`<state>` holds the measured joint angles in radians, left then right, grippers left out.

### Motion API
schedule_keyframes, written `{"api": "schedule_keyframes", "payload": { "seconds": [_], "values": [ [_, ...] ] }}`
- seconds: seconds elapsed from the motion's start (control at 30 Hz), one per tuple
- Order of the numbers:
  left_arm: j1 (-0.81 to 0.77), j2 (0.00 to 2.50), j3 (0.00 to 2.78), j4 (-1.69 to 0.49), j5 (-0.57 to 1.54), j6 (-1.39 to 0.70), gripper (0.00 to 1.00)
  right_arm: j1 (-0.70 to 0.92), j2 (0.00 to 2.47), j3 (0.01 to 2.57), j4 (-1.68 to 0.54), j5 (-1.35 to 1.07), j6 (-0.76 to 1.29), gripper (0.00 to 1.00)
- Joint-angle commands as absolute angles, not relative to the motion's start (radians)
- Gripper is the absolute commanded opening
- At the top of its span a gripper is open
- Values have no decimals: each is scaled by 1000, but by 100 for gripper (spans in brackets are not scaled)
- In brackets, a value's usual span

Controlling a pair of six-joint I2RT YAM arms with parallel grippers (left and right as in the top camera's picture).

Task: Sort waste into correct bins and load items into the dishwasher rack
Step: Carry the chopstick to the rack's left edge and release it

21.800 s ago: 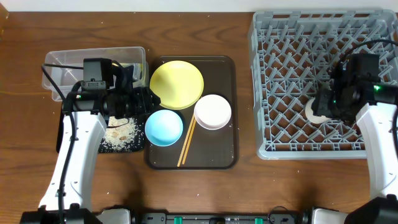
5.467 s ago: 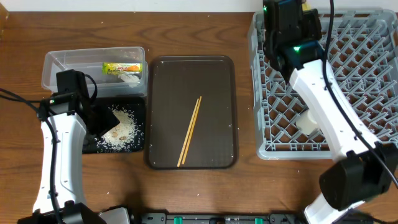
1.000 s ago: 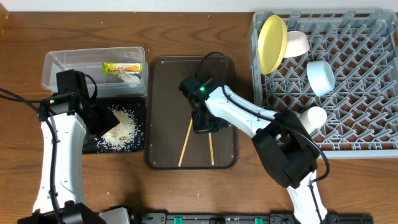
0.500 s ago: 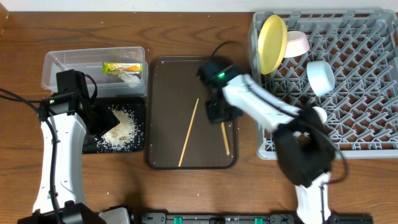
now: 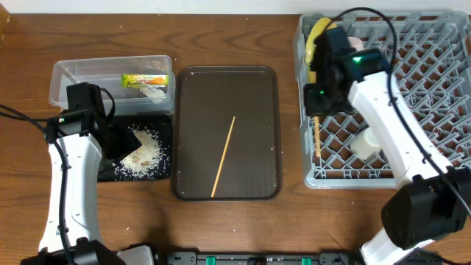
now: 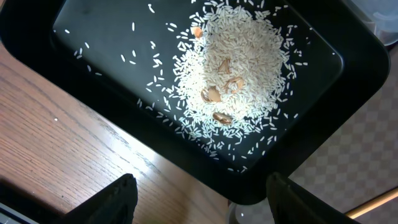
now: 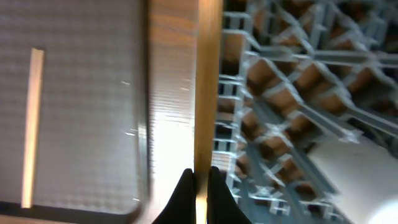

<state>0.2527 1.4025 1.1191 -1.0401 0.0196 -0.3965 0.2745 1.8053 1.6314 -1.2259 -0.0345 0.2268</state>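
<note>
My right gripper (image 5: 316, 110) (image 7: 199, 190) is shut on one wooden chopstick (image 5: 317, 140) (image 7: 208, 81), held above the left edge of the grey dishwasher rack (image 5: 412, 81) (image 7: 280, 118). The other chopstick (image 5: 224, 156) (image 7: 32, 124) lies on the dark brown tray (image 5: 199, 103). In the rack stand the yellow plate (image 5: 316, 35) and a pale cup (image 5: 363, 144) (image 7: 356, 173); the arm hides the bowls. My left gripper (image 5: 116, 143) (image 6: 202, 205) hangs open over the black tray (image 5: 163, 125) (image 6: 348, 68) of rice (image 6: 242, 81). The printed wrapper (image 5: 144, 80) and white scrap (image 5: 154, 91) lie in the clear tub (image 5: 73, 73).
The brown serving tray (image 7: 81, 93) sits between the bins and the rack. Bare wooden table (image 5: 243, 228) (image 6: 68, 143) runs along the front. The rack's upright pegs stand close under the held chopstick.
My right gripper lifted one chopstick off the brown tray and carried it right, to above the rack's left edge. The other chopstick stays on the tray. The left arm has moved left and slightly down.
</note>
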Motion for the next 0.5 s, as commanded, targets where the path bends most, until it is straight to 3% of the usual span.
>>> {"api": "schedule_keyframes", "payload": {
  "seconds": [0.0,0.33,0.37,0.47],
  "values": [
    [257,1399,1128,-1043,15,-406,69,251,1826,1597,-1234,-30,151,2],
    [257,1399,1128,-1043,15,-406,70,244,1826,1451,-1091,-27,144,1],
    [257,1399,1128,-1043,15,-406,69,244,1826,1449,-1082,-27,144,5],
    [257,1399,1128,-1043,15,-406,69,244,1825,1455,-1066,-27,144,34]
  ]
}}
